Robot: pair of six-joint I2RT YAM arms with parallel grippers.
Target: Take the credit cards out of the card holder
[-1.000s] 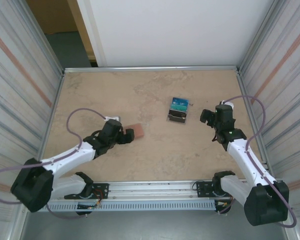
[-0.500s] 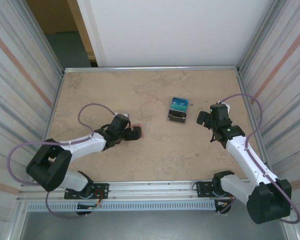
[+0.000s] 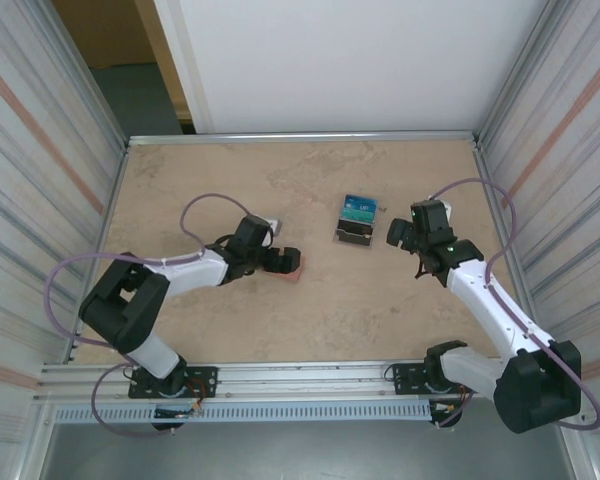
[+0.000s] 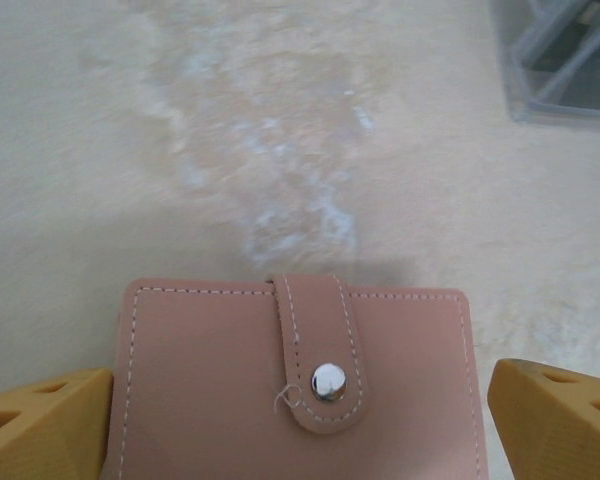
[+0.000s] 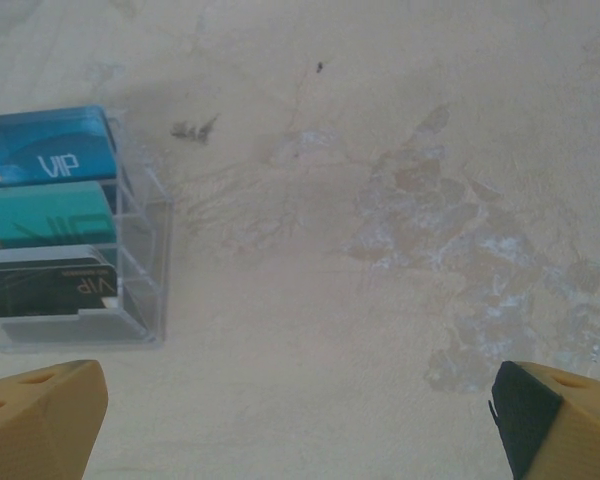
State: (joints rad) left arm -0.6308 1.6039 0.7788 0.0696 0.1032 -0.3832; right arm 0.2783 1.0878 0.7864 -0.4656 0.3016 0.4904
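Right of the snapped-shut card holder (image 4: 298, 395) (the left gripper (image 3: 281, 261) straddles it, jaws apart) stands a clear card box (image 3: 357, 221); farther right, the right gripper (image 3: 398, 235) gapes empty.

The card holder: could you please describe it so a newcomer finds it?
On the beige table, look left of centre, at the left gripper. The card holder lies there: salmon-pink with a snap tab, unlike the clear box to its right.
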